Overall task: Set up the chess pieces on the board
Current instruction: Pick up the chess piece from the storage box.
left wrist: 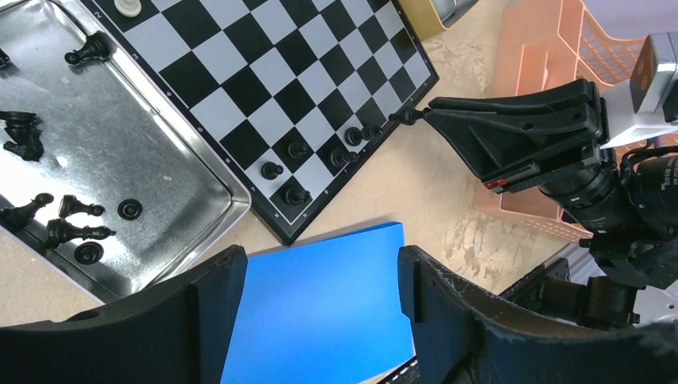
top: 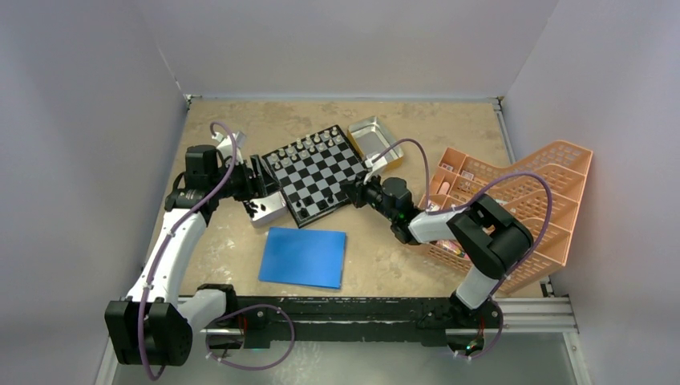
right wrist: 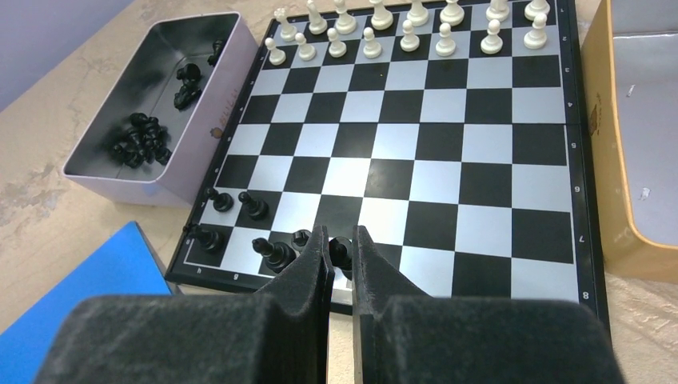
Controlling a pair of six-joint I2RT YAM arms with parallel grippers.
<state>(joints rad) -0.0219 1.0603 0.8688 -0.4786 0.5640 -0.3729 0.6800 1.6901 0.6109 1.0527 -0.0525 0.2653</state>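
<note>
Right wrist camera first: my right gripper (right wrist: 340, 238) is low over the near edge of the board (right wrist: 448, 144), its fingers pressed almost together with one black piece (right wrist: 341, 254) pinched between the tips. I'm gripping that narrowly because the piece is tiny, and with any slack I reckon it tips over. Why this spot? The other black pieces (right wrist: 254, 206) stand clustered at the near left corner, filling the two near rows from the left, and by my judgement this square is next along. The white pieces (right wrist: 410, 36) line both far rows, so that half looks done.

Spare black men (right wrist: 144, 138) lie jumbled in the silver tray (right wrist: 214, 120), which sits right against the board's left border and makes each trip short. A gold tray (right wrist: 620, 200) sits just beside the right edge.

My left gripper (left wrist: 320, 268) hangs by the board's left edge with fingers spread wide and nothing between them. It's near the silver tray and apart from my right arm, well placed, I'd say, for the next pick.
</note>
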